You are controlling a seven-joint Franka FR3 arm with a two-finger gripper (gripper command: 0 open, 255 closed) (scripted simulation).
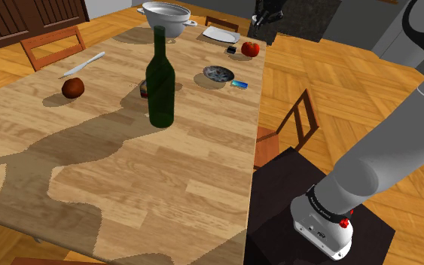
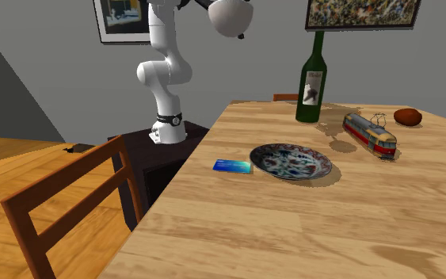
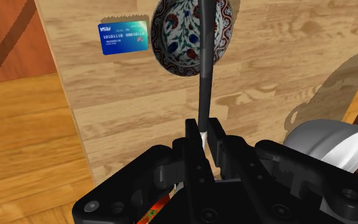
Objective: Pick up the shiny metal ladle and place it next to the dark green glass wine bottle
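Wrist view: your gripper point(image 3: 203, 130) was clamped on the ladle point(image 3: 204, 76), with both black fingers pressed against its thin dark handle. The handle ran straight out from the fingers and crossed in front of the patterned plate point(image 3: 177, 38). The ladle's bowl end could not be made out.

The ladle was held above the wooden table point(image 1: 165, 188), with the blue card point(image 3: 123, 37) lying just beside the plate and a white bowl point(image 3: 330, 143) off to the other side.

Shoulder view: the dark green wine bottle point(image 1: 160, 79) stood upright mid-table. The plate point(image 1: 218, 74) and card point(image 1: 239, 83) lay toward the shoulder view's right, a little farther back, near the table's edge.

Second exterior view: bottle point(image 2: 312, 79) at the far side, a toy tram point(image 2: 369, 133) to the right of it and the plate point(image 2: 291, 161) — card point(image 2: 232, 166) left of the plate.
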